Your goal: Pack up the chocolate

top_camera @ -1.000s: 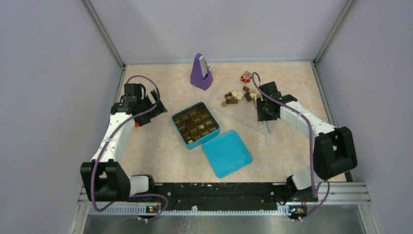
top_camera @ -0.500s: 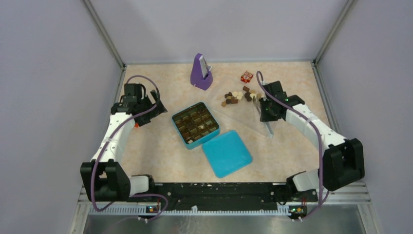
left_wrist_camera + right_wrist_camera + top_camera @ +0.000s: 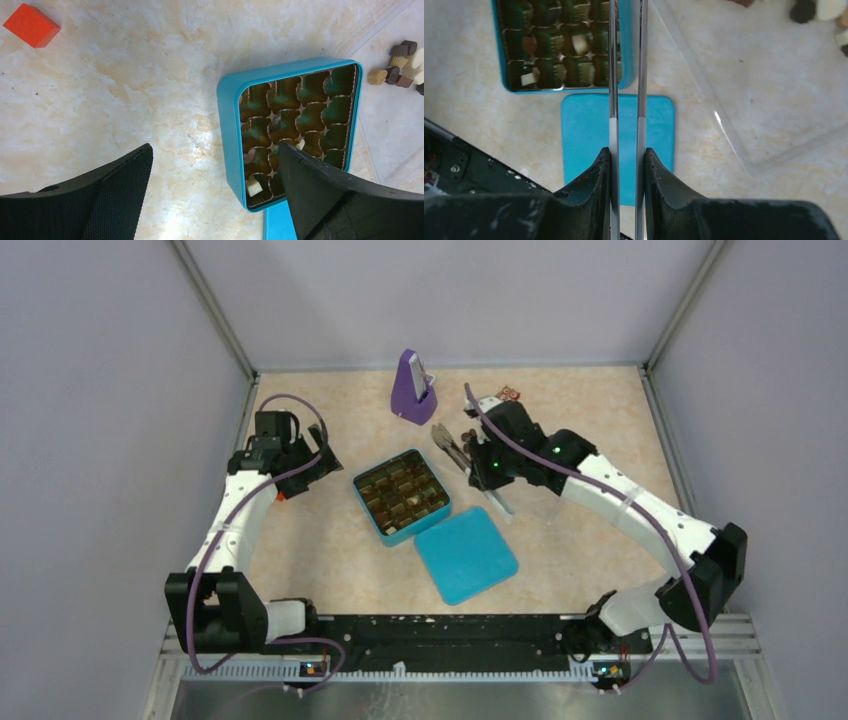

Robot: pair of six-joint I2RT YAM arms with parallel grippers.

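Note:
The open teal box [image 3: 400, 495] with ruffled cups holds a few chocolates, including a white piece [image 3: 254, 187] and others [image 3: 580, 44]. Loose chocolates lie on a clear sheet in the left wrist view [image 3: 402, 70] and the right wrist view [image 3: 819, 10]; my right arm hides them from above. My right gripper [image 3: 487, 465] [image 3: 627, 152] is shut on metal tongs [image 3: 613, 75], above the box's right edge. The tong tips are out of the wrist view. My left gripper [image 3: 320, 455] [image 3: 215, 155] is open and empty, left of the box.
The teal lid [image 3: 465, 555] lies in front of the box. A purple upright object [image 3: 413, 388] stands at the back. A red-and-white cube [image 3: 508, 392] sits behind my right arm. A red block [image 3: 31, 25] lies under my left arm.
My right arm has swung left with the tongs, from the loose chocolate pile to the box's right edge. The left arm has not moved.

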